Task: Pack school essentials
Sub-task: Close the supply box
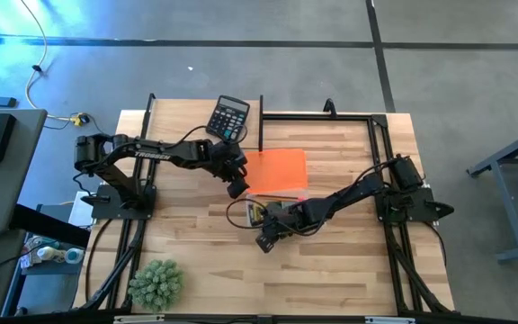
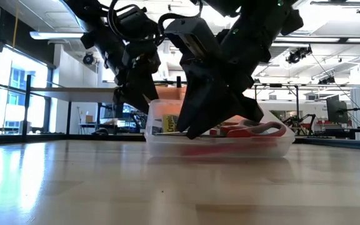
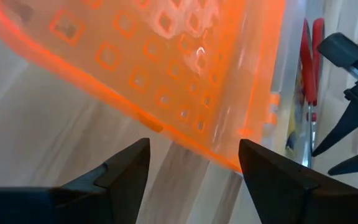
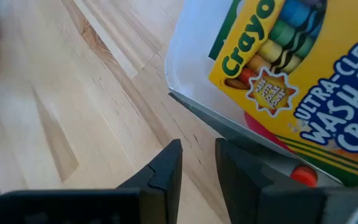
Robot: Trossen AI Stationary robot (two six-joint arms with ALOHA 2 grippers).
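A clear plastic box point(image 2: 230, 149) rests on the table at its middle. Inside it lie a yellow-green crayon pack point(image 4: 291, 68) and red-handled scissors point(image 3: 309, 62). The box's orange lid point(image 1: 275, 169) is swung open toward the far side. My left gripper point(image 3: 194, 155) is open at the lid's near left corner, and the lid's free edge point(image 3: 185, 134) lies just beyond its fingertips. At the box's near left corner, my right gripper point(image 4: 199, 155) slants down with its fingers almost together. My left gripper: I cannot tell whether a fingertip point(image 3: 247, 149) touches the lid's corner. My right gripper has its two fingers point(image 4: 169, 165) on either side of the box's wall point(image 4: 174, 99) at the near left corner, coming slanting down from the right. The fingers hide the place of contact. The box rests flat on the table.
A black calculator point(image 1: 229, 117) lies at the far edge, behind the lid. A green spiky plant point(image 1: 156, 283) stands at the near left corner. Black frame rails point(image 1: 380, 153) run along the table's far and right sides. Bare wood stretches along the near side.
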